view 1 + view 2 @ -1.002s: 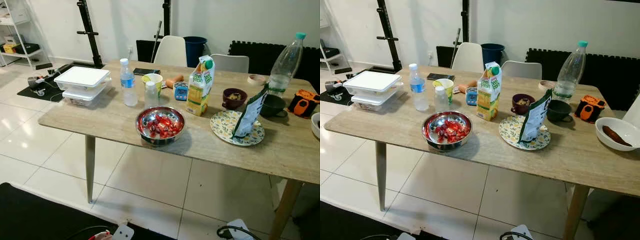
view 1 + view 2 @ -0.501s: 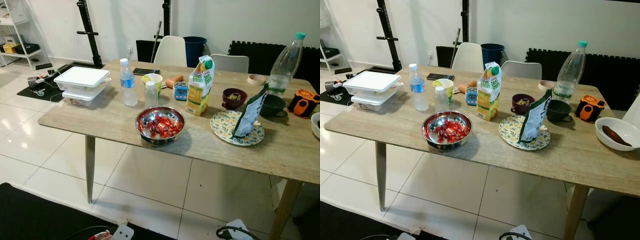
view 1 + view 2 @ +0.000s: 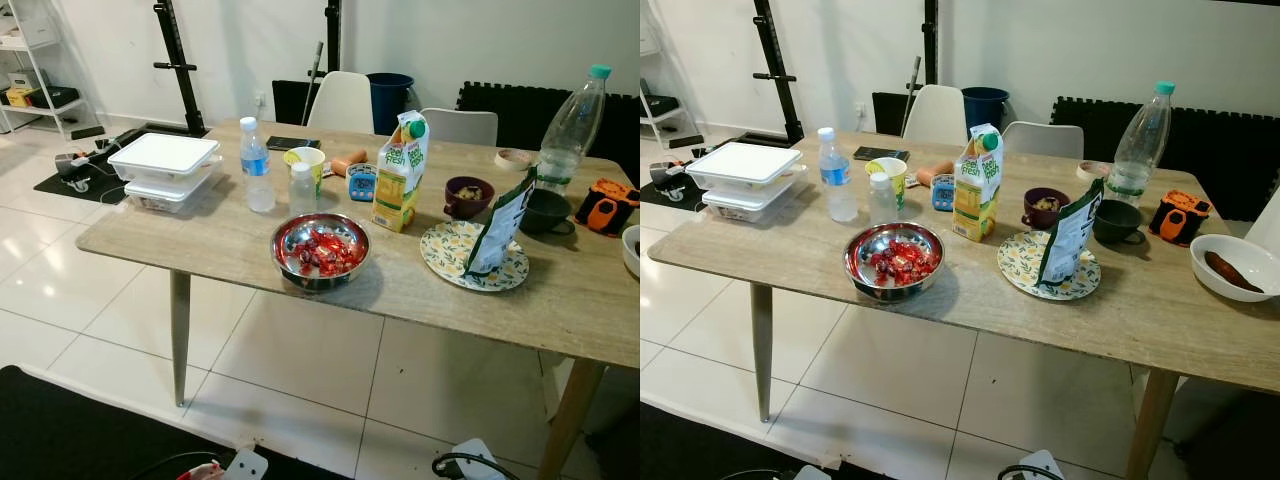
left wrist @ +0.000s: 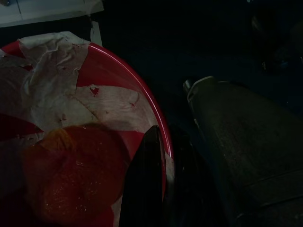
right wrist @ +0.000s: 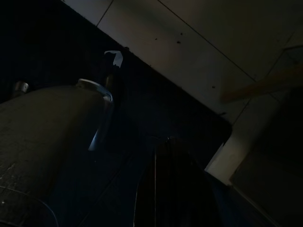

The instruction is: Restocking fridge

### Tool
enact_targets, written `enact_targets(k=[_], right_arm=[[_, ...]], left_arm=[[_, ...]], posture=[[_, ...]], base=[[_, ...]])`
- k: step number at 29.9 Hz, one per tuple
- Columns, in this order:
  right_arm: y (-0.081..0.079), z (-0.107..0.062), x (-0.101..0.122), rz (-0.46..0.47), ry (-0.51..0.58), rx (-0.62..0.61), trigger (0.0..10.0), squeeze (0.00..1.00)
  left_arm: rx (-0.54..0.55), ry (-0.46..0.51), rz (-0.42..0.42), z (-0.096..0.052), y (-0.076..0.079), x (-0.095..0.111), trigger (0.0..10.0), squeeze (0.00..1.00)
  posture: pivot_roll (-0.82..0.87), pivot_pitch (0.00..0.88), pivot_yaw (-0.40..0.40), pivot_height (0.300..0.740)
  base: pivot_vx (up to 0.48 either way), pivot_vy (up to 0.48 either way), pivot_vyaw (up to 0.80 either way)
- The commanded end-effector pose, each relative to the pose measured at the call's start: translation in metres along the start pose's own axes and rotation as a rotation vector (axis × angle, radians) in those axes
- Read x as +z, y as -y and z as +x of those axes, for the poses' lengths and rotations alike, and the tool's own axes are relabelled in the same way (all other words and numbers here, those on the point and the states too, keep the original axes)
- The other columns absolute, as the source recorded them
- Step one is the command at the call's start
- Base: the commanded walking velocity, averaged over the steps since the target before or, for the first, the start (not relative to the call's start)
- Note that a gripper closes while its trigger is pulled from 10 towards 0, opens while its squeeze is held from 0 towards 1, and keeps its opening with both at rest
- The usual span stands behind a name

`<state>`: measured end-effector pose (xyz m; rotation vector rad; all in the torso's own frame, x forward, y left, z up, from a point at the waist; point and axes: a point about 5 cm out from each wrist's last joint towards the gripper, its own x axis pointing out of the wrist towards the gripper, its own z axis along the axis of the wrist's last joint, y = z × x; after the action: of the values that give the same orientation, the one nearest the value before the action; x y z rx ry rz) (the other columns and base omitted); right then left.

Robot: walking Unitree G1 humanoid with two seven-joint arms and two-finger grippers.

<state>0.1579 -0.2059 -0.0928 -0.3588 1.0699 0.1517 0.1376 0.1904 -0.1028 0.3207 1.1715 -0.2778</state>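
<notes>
L gripper (image 4: 156, 189): hangs low, dark view; black fingers lie together, look clenched, tips over rim of a red bowl (image 4: 118, 71) lined w/ crumpled paper, an orange lump inside. Whether it actually grips the rim: can't tell.
R gripper (image 5: 175, 184): hangs idle over dark mat and floor tiles; fingers too dark, open/closed unknown.

Landmark = steel bowl (image 3: 320, 252) of red sweets, near front edge of table (image 3: 250, 255).
Likely fridge item (judgement): juice carton (image 3: 400, 172), just behind bowl, toward robot's R. Stands upright, long axis vertical, green cap at top, printed face turned toward camera.
Water bottle (image 3: 257, 166) behind bowl to L, also upright.

Step in hand, prob. approach and pick. To do well: close in on table first, grasp carton mid-body from the side across narrow faces, keep vertical, steer clear of patterned plate (image 3: 470, 262) w/ snack bag (image 3: 500, 225).
</notes>
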Motion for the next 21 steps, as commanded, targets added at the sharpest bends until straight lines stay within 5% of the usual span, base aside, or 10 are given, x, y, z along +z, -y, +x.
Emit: enact_targets(k=[1,21], right_arm=[[0.0017,-0.0002,-0.0014,-0.008,-0.01,-0.002,10.0,0.0],[0.0019,-0.0001,-0.0011,-0.009,-0.012,-0.004,10.0,0.0]], left_arm=[[-0.009,-0.015,0.012,0.0001,0.0032,-0.0035,10.0,0.0],[-0.01,-0.013,0.008,0.0002,0.0039,-0.0032,10.0,0.0]], posture=[[-0.07,0.0,-0.008,0.74],[-0.08,0.0,-0.007,0.74]], base=[[0.0,0.0,0.0],[0.0,0.0,0.0]])
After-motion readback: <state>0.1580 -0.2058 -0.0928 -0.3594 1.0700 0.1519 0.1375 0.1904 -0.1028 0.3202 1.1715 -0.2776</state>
